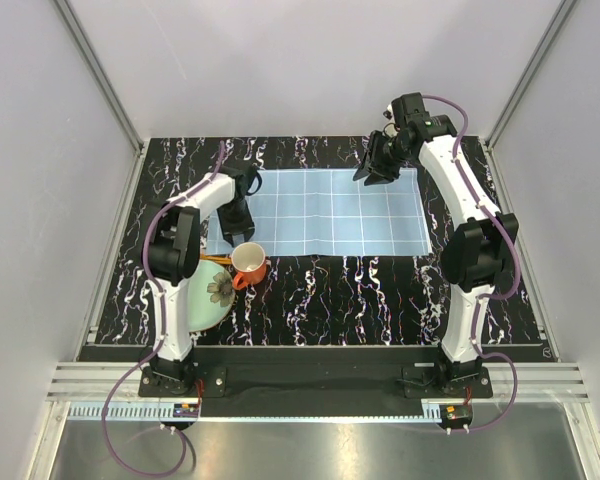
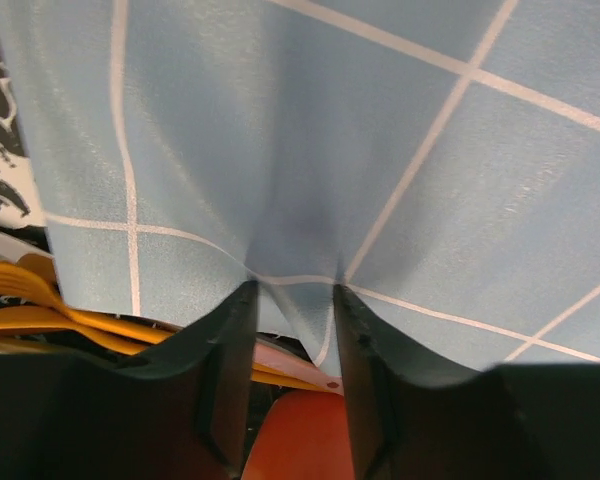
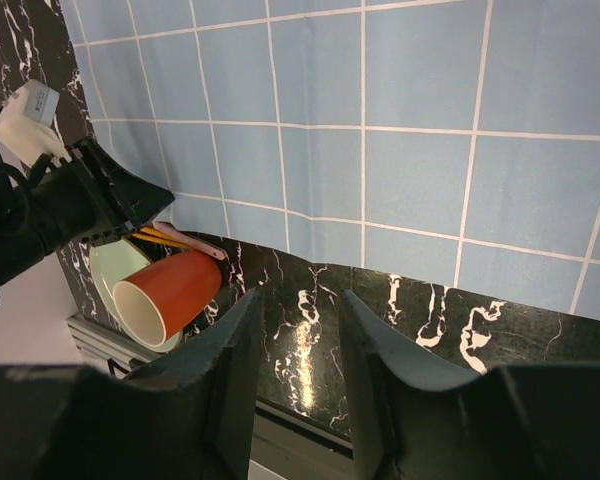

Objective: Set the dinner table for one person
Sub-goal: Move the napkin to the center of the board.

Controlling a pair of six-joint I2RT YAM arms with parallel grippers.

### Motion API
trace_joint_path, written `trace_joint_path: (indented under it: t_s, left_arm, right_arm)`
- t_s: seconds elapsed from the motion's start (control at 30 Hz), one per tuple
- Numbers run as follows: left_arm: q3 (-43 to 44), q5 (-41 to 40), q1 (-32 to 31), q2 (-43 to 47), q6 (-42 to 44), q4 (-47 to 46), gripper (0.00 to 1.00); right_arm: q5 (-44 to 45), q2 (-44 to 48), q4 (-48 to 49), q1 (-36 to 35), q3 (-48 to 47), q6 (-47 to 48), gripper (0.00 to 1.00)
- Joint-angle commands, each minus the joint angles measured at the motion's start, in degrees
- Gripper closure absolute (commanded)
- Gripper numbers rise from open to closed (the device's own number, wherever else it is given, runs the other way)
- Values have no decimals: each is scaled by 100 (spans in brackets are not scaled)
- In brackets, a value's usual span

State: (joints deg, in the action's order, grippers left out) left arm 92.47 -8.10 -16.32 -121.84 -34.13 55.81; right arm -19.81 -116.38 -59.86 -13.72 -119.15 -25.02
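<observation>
The counter [image 1: 380, 295] fills the middle of the overhead view, its long axis running left to right. A blue placemat [image 1: 330, 220] lies on it the same way. At the mat's left end, the left fingers [image 2: 230, 350] stand part open at a pucker of its edge. The right fingers [image 3: 240, 350], at the upper right, stand narrowly apart and hold nothing.

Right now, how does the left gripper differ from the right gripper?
The left gripper is part open on the blue placemat, puckering it; the right gripper stands part open too, holding nothing, the dinner table showing between its jaws. The left gripper is at the placemat's left end, the right gripper over its far edge. Both are black.
</observation>
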Motion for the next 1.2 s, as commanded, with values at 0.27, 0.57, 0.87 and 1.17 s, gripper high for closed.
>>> trace_joint_path:
  t_s: [0.27,0.57,0.87,1.17]
  left_arm:
    - [-554,-147,-82,353,99,281,46]
    - [-493,-552,-73,1013,73,193,32]
    - [-36,-807,23,1005,284,158,27]
    - [360,-790,102,864,460,149,27]
  right_arm:
    - [4,10,62,9,-196,-12,53]
    - [364,-61,114,9,207,41,51]
    - [733,-139,580,9,938,41,52]
    - [1173,-781,774,9,736,216,62]
